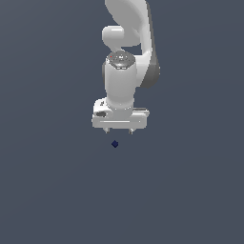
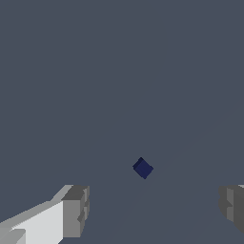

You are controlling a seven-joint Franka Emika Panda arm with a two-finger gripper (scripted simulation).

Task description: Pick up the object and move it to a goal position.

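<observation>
- The arm (image 1: 127,57) hung over the grey floor, upper links cut off by the exterior view's frame.
- The gripper (image 1: 119,130) was spread wide and held nothing; its fingers (image 2: 76,209) showed only partly in the wrist view.
- The cube (image 1: 115,144) lay loose on the floor, near the fingertips but apart (nothing grasped, so pickup and transfer both remained).
- No goal marker was visible.

Background (image 1: 47,190): one uniform, flat slate-grey field fills both views edge to edge. No seam separates floor from wall. Surface is matte and untextured. Lighting is even and diffuse, its source cannot be determined.
</observation>
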